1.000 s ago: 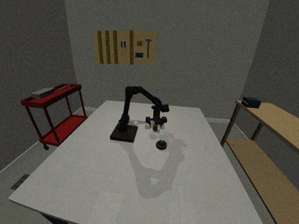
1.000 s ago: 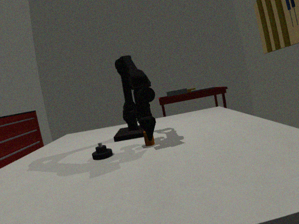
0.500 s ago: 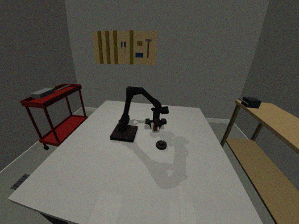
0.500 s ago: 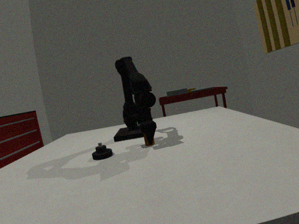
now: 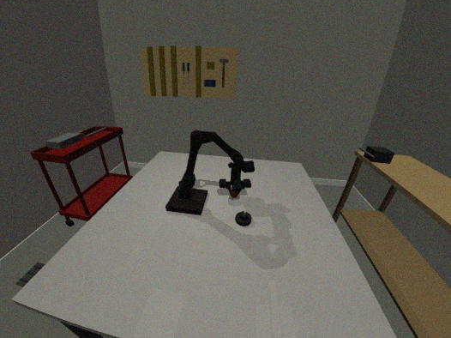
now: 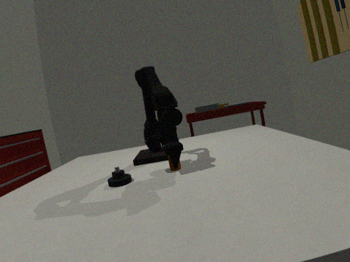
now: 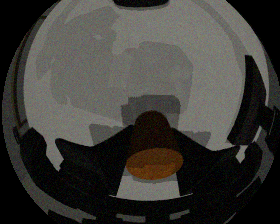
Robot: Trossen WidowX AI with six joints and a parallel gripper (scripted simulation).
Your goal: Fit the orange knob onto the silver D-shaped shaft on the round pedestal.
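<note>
Orange knob (image 5: 234,194) (image 6: 172,165) (image 7: 155,164): clamping it in gripper (image 5: 234,191) (image 6: 175,164) (image 7: 151,130), seemingly resting on table (image 5: 129,276) (image 6: 199,231) (image 7: 215,65), eleven o'clock of pedestal (image 5: 243,222) (image 6: 120,181) (image 7: 141,2) from top; securing grasp, probably needing lifting, carrying toward five, aligning flats.
</note>
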